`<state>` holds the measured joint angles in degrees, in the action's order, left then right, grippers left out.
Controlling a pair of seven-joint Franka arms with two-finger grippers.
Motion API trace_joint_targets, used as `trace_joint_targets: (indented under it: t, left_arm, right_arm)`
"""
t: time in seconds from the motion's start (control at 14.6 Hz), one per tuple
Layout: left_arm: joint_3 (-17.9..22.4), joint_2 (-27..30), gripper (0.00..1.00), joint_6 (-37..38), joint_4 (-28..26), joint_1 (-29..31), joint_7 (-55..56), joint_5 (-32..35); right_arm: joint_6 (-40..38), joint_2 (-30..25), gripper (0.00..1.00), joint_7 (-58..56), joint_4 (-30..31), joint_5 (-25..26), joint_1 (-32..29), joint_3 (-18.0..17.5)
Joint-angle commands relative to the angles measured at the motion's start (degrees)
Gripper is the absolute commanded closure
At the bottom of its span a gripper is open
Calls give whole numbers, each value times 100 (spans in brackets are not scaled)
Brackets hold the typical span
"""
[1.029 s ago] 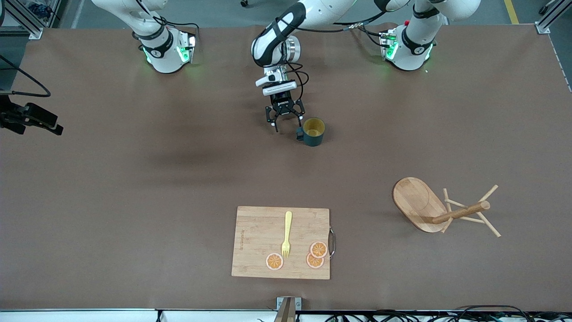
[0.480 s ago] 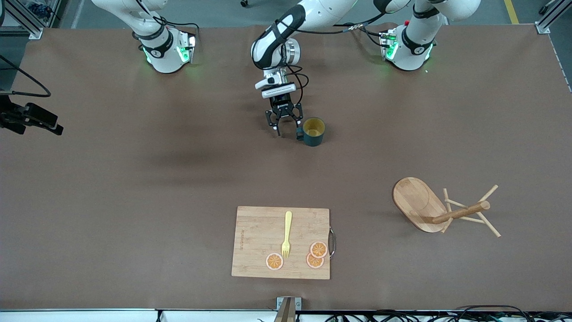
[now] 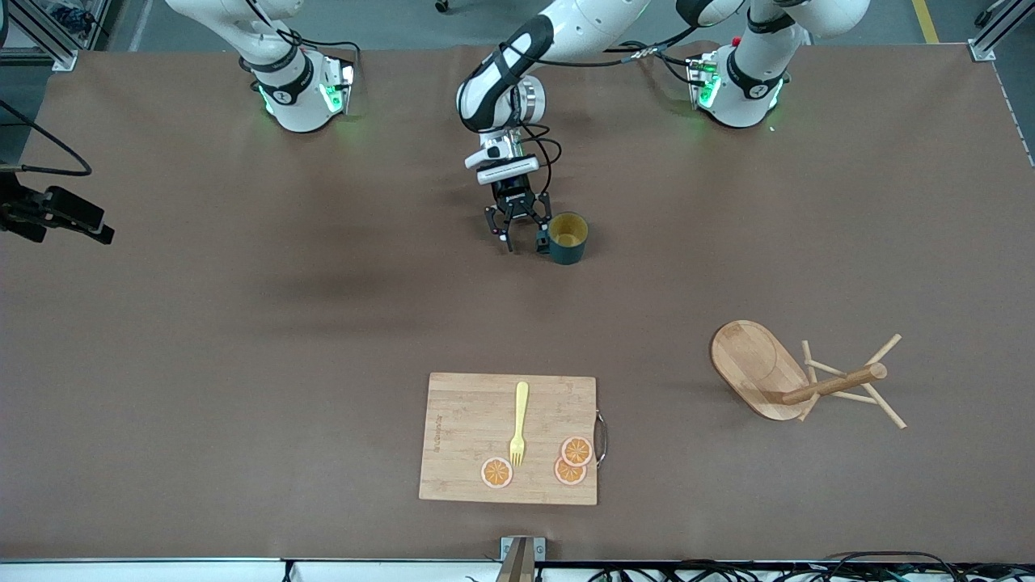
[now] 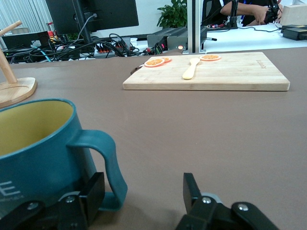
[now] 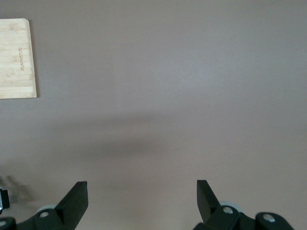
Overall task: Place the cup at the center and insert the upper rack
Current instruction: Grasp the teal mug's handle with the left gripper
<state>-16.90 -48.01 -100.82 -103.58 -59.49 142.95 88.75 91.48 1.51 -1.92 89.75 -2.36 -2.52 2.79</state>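
Cup, one dark teal mug with a yellowish inside, stood upright on the brown table, roughly midway between its two ends and farther from the front camera than everything else on the table.

Going from the left edge of the front view to the right, we first saw the right arm waiting, lifted off the table; its wrist view showed the right gripper with fingers spread wide and nothing between them, over bare table.

Next came the left gripper, down at table level just beside the cup. In the left wrist view its fingers were partly apart, with the cup's handle standing between them. One finger sat close against the handle; we could not tell whether it gripped.

Nearer the front camera lay one wooden cutting board. On it we counted one yellow fork and three orange slices.

Last, toward the left arm's end, one upper rack, a light wooden mug tree, stood upright, its oval base flat on the table and its post and pegs raised above it, well apart from the cup.
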Motion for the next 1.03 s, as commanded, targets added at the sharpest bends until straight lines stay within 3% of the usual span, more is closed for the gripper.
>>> trace_joint_targets:
  t: [0.0, 0.27, 0.75, 0.96]
  left_arm:
    - [63, -85, 36, 45, 110, 8, -109, 117]
    - [90, -103, 52, 27, 110, 17, -109, 161]
    - [99, -42, 99, -25, 119, 95, -83, 143]
    - [73, 72, 100, -157, 215, 201, -249, 73]
  right_arm:
    - [55, -195, 0, -19, 218, 95, 15, 2]
    - [46, -187, 0, -19, 227, 86, 24, -7]
    - [28, -178, 0, -28, 236, 86, 24, -7]
    - [28, -178, 0, -28, 227, 86, 24, -7]
